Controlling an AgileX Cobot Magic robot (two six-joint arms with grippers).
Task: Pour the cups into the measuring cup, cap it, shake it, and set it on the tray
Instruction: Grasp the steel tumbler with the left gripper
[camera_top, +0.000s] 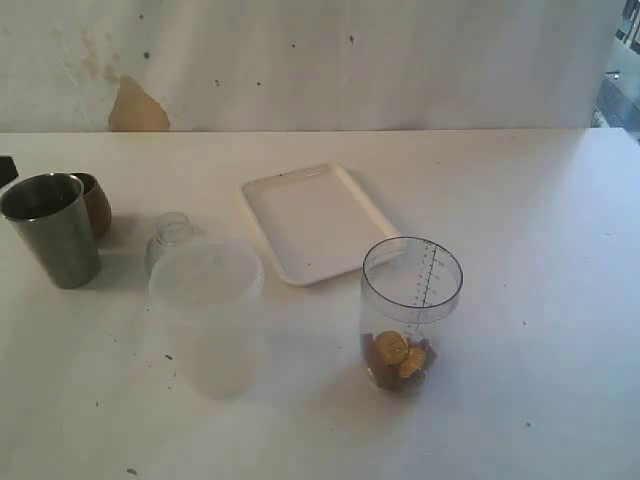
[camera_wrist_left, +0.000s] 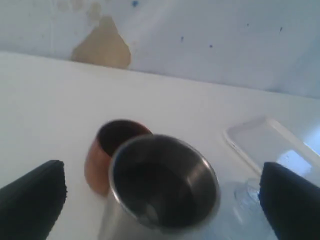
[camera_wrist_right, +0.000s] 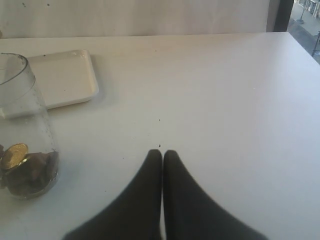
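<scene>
White table top (camera_top: 540, 250) fills the scene, with a stained wall (camera_top: 300, 60) behind it. Near the middle lies the tray (camera_top: 315, 222). The measuring cup (camera_top: 410, 310) stands upright just at the tray's near right corner (gold and brown pieces (camera_top: 398, 358) lie in its bottom). Well left of the tray stand the steel tumbler (camera_top: 52, 228) and, just behind it, the wooden cup (camera_top: 95, 203). A frosted container (camera_top: 207, 310) stands before the tray's near left corner. The left gripper (camera_wrist_left: 162, 197) has its jaws spread wide, still short of the tumbler and higher than it, and grasps nothing. The right gripper (camera_wrist_right: 162, 160) is pressed closed and empty, above the table to the right of the tray.
</scene>
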